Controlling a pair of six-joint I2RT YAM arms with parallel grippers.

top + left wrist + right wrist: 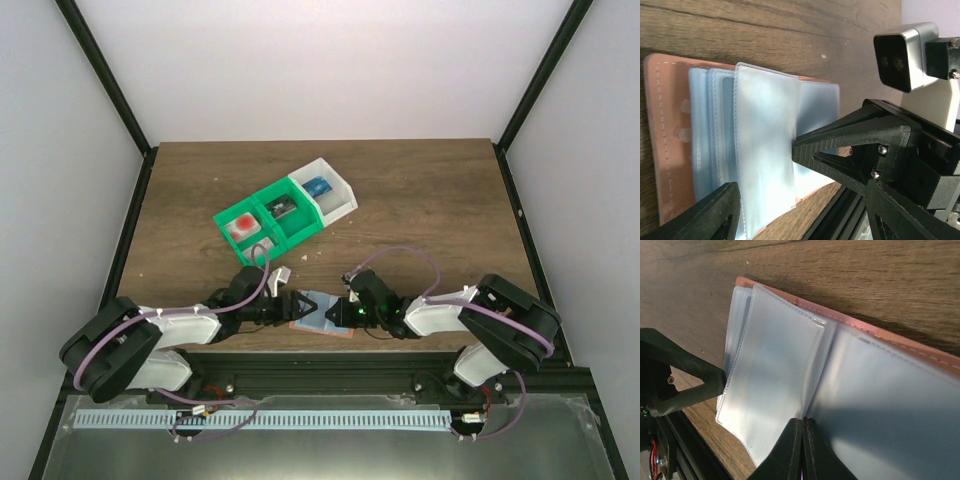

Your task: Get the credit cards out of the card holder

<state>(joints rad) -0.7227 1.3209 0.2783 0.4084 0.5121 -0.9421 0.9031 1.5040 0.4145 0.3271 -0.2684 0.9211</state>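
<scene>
Only overhead shows the bin (290, 238) behind the card holder (320, 322).

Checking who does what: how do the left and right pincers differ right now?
The left pincer stands open; the right pincer is shut. The left meets the card holder from the left, the right from the right, its tip on the clear sleeves. Both sit low at the holder.

No lettering, label, brand or number can be read anywhere; the card holder (665, 125) shows none.
</scene>
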